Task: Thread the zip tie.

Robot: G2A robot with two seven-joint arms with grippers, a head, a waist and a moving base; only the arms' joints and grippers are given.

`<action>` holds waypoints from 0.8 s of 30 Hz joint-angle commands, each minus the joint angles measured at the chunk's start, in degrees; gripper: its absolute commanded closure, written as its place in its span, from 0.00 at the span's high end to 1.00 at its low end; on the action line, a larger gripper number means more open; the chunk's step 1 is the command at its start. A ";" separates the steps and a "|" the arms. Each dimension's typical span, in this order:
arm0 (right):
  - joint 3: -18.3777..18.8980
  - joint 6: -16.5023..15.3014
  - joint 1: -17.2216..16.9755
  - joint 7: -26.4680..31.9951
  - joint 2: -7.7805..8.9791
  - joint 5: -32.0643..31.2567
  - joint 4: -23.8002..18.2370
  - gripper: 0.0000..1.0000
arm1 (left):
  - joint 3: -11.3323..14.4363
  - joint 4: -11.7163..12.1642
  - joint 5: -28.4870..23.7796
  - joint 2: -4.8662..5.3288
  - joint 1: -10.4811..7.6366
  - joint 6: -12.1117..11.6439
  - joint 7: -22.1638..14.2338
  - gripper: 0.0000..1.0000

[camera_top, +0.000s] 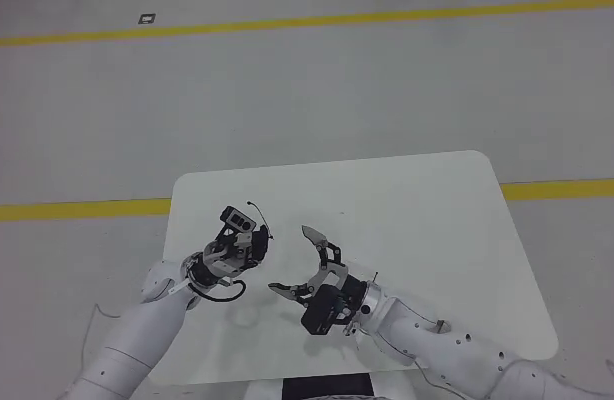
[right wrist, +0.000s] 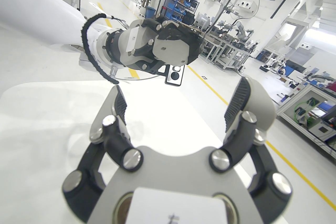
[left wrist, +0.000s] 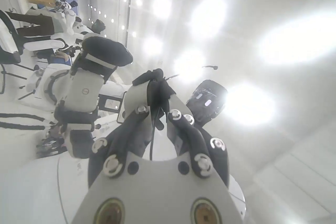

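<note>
A thin black zip tie (left wrist: 151,130) is pinched in my left gripper (left wrist: 155,80), which is shut on it and held up off the table. One strand runs down between the fingers; a short end sticks out past the fingertips. From above, the zip tie (camera_top: 259,212) curls out of the left gripper (camera_top: 255,240) over the table's left part. My right gripper (camera_top: 294,260) hangs just to its right, open and holding nothing. In the right wrist view, the right gripper (right wrist: 181,89) faces the left gripper (right wrist: 181,49) with a gap between them.
The white table (camera_top: 417,200) has a bare top with rounded corners. A black braided cable (right wrist: 89,51) loops off the left wrist near the right gripper's fingertip. Yellow floor lines (camera_top: 77,209) run behind the table.
</note>
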 commanded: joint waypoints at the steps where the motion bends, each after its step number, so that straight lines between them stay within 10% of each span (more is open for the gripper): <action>1: 0.00 0.00 0.00 0.00 0.00 0.00 0.00 1.00 | 0.00 0.00 -0.01 0.00 0.00 -0.01 0.01 0.00; 24: -0.55 2.86 3.61 1.69 -0.86 0.00 0.73 1.00 | 0.00 0.00 -0.01 0.00 0.00 -0.01 0.01 0.00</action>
